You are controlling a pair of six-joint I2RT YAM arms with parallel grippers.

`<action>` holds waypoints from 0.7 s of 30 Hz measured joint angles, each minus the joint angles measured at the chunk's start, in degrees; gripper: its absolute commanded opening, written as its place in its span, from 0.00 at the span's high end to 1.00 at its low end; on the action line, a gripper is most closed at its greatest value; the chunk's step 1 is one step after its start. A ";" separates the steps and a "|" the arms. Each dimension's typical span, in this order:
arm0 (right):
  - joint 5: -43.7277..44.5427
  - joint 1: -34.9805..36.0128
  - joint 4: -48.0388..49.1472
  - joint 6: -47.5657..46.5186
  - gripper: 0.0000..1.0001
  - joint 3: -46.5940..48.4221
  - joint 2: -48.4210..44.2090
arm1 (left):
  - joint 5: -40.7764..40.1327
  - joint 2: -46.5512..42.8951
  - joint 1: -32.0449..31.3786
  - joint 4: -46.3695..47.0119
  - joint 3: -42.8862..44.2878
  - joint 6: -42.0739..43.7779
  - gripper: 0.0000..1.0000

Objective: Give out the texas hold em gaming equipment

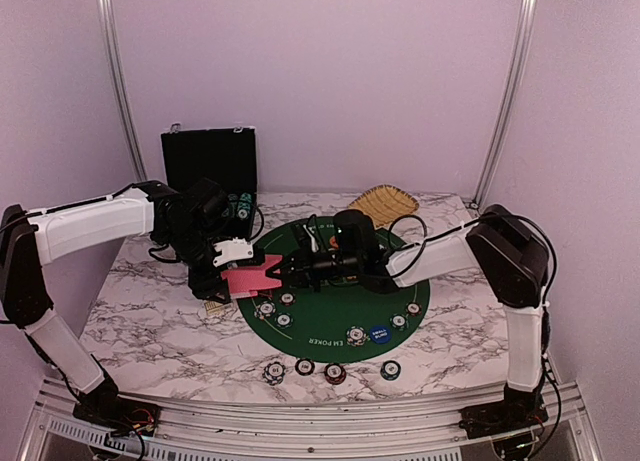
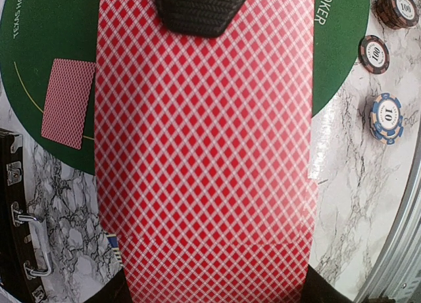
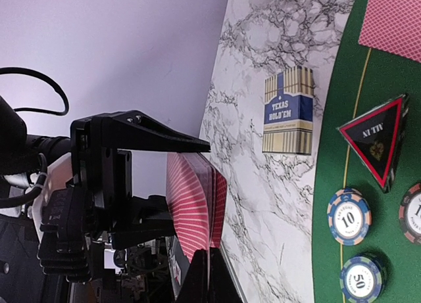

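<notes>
Playing cards with a red-and-white diamond-lattice back are held flat in the air over the 9 o'clock rim of the round green mat, between the two arms.

Left hand: pressed onto the pack from the 9 o'clock side. It apparently serves as a holder, so that the pack is level and its top face is free.

Right hand: reaching in from 3 o'clock and closed on the opposite short edge. In the left wrist view its ribbed black pad lies on the uppermost back, a pinch that appears meant to peel cards off the pack for dealing. Whether it grips one card or several cannot be told.

A single card lies face down on the mat. The black-red triangular marker and striped poker chips sit on the felt, apparently at player positions. Further chips form a row on the marble table at 6 o'clock, just off the mat. A blue disc button lies on the mat near 6 o'clock.

Legible writing:
- "TEXAS HOLD'EM" on the tan-and-blue card box, which lies on the table beside the mat.
- "POKER" and "TEXAS HOL…" around the mat's border.
- "10", "50" and "100" on chip faces.

The lettering on the marker and on the button cannot be read with confidence.
</notes>
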 measured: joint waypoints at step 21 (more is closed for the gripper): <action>0.39 -17.22 -15.65 -11.39 1.00 5.73 -2.16 | -0.04 0.00 0.00 -0.02 0.00 0.02 0.97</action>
